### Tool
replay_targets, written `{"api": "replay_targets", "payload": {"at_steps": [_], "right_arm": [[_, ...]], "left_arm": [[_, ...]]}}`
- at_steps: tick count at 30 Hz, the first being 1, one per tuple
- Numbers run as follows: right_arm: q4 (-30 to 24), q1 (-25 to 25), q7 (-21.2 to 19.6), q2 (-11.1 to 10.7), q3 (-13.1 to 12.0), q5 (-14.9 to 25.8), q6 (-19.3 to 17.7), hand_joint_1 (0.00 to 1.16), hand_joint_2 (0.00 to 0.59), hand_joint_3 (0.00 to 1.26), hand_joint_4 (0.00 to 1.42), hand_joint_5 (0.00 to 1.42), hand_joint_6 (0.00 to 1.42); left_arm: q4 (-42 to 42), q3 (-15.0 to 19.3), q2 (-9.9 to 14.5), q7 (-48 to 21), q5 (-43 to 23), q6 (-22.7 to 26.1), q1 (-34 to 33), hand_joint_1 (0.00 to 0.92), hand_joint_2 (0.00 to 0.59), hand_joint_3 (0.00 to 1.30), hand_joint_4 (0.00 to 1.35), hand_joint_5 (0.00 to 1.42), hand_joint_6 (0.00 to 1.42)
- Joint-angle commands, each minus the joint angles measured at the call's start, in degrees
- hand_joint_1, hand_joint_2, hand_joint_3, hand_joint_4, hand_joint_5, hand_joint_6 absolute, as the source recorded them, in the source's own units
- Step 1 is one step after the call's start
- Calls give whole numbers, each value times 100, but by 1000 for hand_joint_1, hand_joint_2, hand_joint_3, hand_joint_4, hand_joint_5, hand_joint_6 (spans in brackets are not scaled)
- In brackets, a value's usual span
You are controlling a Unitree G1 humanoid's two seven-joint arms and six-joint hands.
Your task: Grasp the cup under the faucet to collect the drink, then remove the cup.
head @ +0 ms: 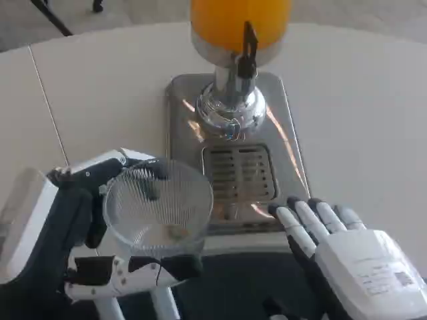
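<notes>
White table [100,87] with a seam down its left; dark legs [57,17] on the floor beyond

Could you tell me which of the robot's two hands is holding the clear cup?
The left hand holds the clear ribbed cup, with fingers around it. The right hand holds nothing, its fingers extended beside the drip tray.

cup [160,207]: clear ribbed plastic | dispenser base [287,143]: glossy metal | table [100,87]: matt white

A white table [100,87] stands over grey floor [147,12].
</notes>
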Motion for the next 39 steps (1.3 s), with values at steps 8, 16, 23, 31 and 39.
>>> {"api": "replay_targets", "payload": {"at_steps": [8,16,23,31,39], "right_arm": [[-8,-20,-49,85,37,-66,40,540,390,34,0,0,17],[25,-95,-81,154,48,-128,99,538,390,34,0,0,28],[-4,-73,-68,200,89,-153,141,538,390,34,0,0,31],[-106,15,31,204,68,-118,164,537,390,40,0,0,32],[-209,41,56,209,-12,-125,205,537,395,43,0,0,32]], "left_arm": [[-193,96,-22,-24,-158,-91,43,551,46,943,1157,1350,1424],[-172,119,-9,-29,-172,-88,67,545,48,943,1157,1350,1424],[6,10,-51,0,-88,-46,-81,544,48,943,1167,1350,1424],[377,-290,-223,89,223,152,-598,544,49,943,1169,1350,1424],[727,-354,-255,142,368,230,-1101,544,51,943,1156,1350,1424]]}}
